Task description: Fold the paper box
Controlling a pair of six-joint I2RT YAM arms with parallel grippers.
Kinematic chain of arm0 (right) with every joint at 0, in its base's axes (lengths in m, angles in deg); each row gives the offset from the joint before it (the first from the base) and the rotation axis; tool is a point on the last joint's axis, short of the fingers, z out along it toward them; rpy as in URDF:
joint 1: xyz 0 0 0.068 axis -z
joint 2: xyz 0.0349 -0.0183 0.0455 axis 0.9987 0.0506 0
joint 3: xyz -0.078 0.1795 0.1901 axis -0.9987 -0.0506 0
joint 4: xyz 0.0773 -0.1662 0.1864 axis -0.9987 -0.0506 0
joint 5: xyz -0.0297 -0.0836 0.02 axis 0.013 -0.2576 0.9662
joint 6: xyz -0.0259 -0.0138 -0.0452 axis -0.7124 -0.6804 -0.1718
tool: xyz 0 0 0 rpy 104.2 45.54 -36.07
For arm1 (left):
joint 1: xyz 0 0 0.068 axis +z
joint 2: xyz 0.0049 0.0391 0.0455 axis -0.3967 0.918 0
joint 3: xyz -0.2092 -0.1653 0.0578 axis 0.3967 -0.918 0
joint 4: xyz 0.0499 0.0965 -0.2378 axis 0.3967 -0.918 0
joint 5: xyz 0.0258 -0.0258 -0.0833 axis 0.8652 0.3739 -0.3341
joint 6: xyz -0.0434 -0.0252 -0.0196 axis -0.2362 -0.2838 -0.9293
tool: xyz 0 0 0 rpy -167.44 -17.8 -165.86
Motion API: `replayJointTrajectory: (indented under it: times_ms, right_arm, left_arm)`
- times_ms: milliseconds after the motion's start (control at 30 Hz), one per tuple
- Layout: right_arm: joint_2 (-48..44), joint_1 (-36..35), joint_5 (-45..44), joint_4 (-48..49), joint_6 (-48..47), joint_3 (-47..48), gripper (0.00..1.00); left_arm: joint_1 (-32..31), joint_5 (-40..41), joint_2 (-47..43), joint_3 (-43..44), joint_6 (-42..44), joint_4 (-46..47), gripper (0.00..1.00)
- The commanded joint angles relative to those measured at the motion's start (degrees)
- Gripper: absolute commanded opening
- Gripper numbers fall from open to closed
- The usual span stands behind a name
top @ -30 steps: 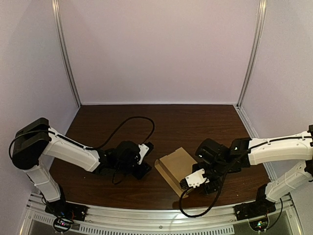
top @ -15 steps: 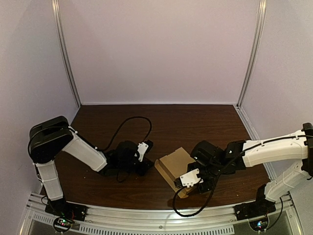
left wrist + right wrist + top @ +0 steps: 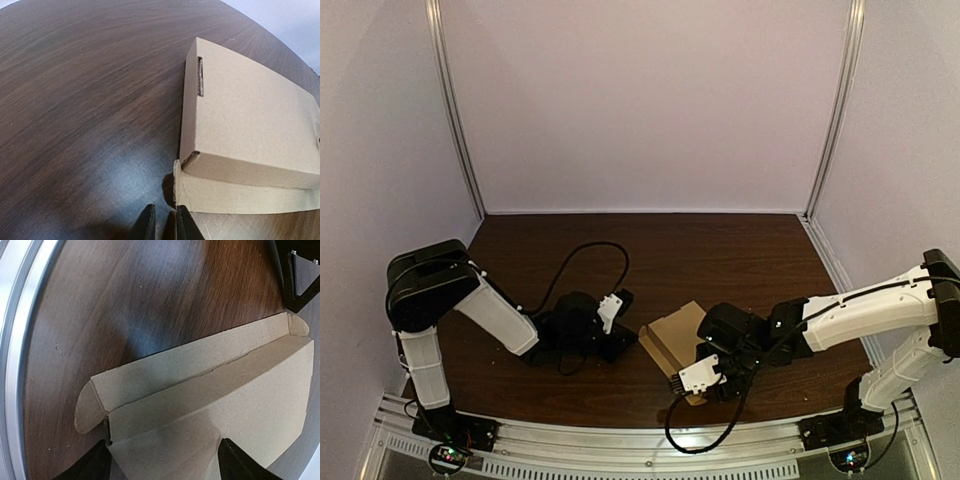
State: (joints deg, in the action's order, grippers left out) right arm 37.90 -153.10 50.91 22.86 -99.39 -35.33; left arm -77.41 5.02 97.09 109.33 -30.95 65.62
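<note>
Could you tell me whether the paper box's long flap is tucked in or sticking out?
Sticking out. The flap lies spread on the table beyond the paper box, untucked; both wrist views show it.

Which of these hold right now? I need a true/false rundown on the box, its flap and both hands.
1. The box rests on the table. True.
2. The right hand is open, straddling the box. True.
3. The long flap is tucked in. False: it sticks out unfolded.
4. The left hand is spread wide. False: its fingers are nearly together, by the box's corner.
</note>
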Motion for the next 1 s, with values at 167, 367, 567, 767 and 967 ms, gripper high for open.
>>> replayJointTrajectory:
  times_ms: [167, 367, 567, 767, 967]
  right_arm:
    - [0.2, -1.3, 1.2, -2.6, -0.5, -0.3, 0.85]
    - [0.3, -2.0, 0.4, -3.8, -0.1, 0.3, 1.0]
    - [2.2, -2.9, -2.4, -2.0, 4.4, 2.9, 0.94]
    - [3.1, -3.0, -2.4, -1.7, 6.9, 3.5, 0.83]
    - [3.1, -3.0, -2.4, -1.8, 7.5, 3.6, 0.71]
  left_arm:
    - [0.3, -0.7, -0.2, -2.9, -1.8, 5.8, 0.18]
    - [0.3, -1.8, 0.4, -2.3, -1.7, 7.2, 0.18]
    - [0.3, -1.7, 0.7, -2.2, -2.0, 8.3, 0.16]
    - [0.3, -1.6, 0.6, -2.6, -2.5, 9.2, 0.15]
    - [0.3, -1.7, 0.6, -3.0, -2.4, 9.9, 0.13]
